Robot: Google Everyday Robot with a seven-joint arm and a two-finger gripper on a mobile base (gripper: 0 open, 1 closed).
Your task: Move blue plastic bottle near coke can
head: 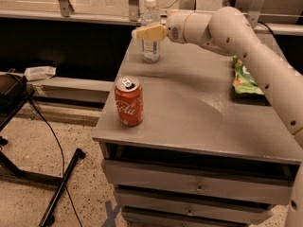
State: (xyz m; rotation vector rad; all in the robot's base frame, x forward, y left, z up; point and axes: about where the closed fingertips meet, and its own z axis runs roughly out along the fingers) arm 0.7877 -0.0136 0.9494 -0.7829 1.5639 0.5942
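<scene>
The blue plastic bottle (151, 48) stands upright at the far left corner of the grey table (189, 112); it is clear with a white cap. The coke can (129, 101) stands upright near the table's front left edge, well in front of the bottle. My gripper (143, 33) reaches in from the right at the bottle's upper half, level with its shoulder. Its tan tip crosses in front of the bottle and hides part of it. The white arm stretches back to the right over the table.
A green chip bag (244, 79) lies at the table's right side, partly behind my arm. Drawers (196, 186) sit under the tabletop. A black stand (57, 193) and cable lie on the floor at left, with a railing behind the table.
</scene>
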